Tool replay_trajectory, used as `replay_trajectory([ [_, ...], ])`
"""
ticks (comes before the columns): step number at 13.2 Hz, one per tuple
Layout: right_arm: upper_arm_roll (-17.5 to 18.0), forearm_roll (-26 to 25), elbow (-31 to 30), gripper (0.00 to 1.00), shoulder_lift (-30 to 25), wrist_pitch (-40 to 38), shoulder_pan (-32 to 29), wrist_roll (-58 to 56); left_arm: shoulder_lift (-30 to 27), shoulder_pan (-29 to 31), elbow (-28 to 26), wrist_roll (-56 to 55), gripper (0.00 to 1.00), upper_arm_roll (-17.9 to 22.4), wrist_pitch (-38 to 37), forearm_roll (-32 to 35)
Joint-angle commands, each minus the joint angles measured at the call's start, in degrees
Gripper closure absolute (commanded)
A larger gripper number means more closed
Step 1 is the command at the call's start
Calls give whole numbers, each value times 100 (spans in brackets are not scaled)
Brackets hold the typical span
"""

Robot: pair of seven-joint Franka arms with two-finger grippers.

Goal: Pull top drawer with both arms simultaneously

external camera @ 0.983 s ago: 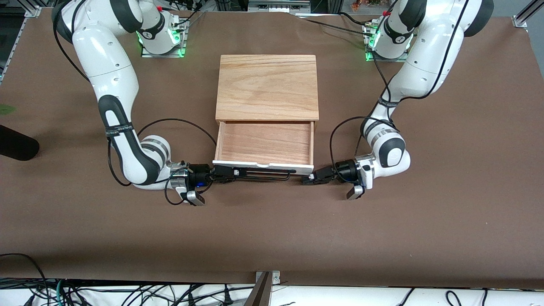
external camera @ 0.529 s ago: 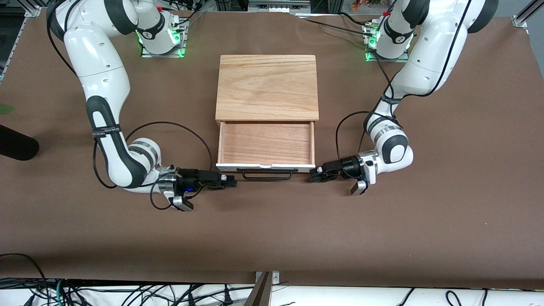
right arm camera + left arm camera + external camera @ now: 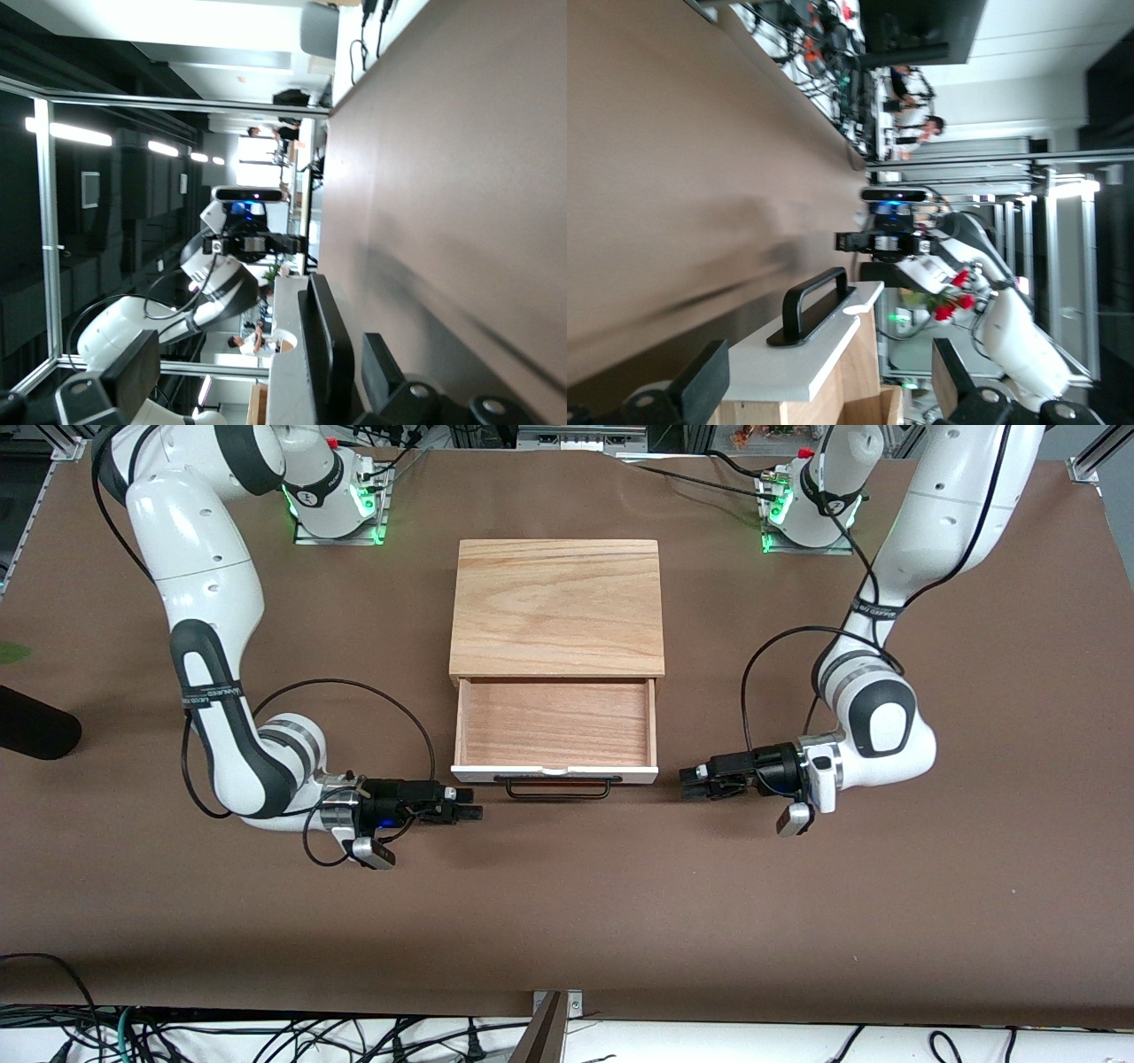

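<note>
Brown table covering (image 3: 567, 921) fills the front view; at centre the top drawer (image 3: 555, 724) stands pulled out under the oak top board (image 3: 556, 607), its handle (image 3: 558, 786) free. Lower down, the right gripper (image 3: 469, 812) and left gripper (image 3: 689, 784) flank it, both spread wide and empty. Left wrist view: drawer (image 3: 799, 367) cut off at the bottom edge between its fingers (image 3: 704, 382). Right wrist view: handle (image 3: 326, 345) partly cropped.

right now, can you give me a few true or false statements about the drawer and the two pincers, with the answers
1. The top drawer is pulled open. True.
2. The left pincer grips the black handle. False: it sits clear of it, open, toward the left arm's end.
3. The right pincer is open and holds nothing. True.
4. Something lies in the drawer. False: it shows only bare wood.
</note>
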Motion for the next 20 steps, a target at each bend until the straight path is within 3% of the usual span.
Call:
replay_trajectory([
  [1,-218,-700,-64,0,-563,-28,40,630,-833,1,-640,-519,0,-22,429,397],
  [3,-446,-1760,-99,0,-993,-54,23,1078,-1281,1,-886,-941,0,-31,675,853],
  [6,-534,-3632,-161,0,-1749,-369,-39,2096,-1826,62,-1098,-1644,0,-31,851,2064],
  [9,-535,-5679,-248,0,-2539,-852,-48,2845,-2424,220,-1107,-2802,0,-74,782,3811],
  [13,-535,-7738,-486,0,-3621,-1485,-57,3356,-3127,291,-1054,-3613,0,-75,-42,5905],
  [16,-491,-8926,-687,0,-4245,-1619,-48,3321,-3585,300,-906,-3870,0,-57,-859,7425],
  [19,-491,-9516,-977,0,-4703,-1610,-214,3356,-3630,291,-205,-3870,0,109,-1852,8359],
  [20,-491,-9509,-1135,0,-4817,-1549,-293,3591,-3630,300,-10,-3852,0,127,-2064,8649],
])
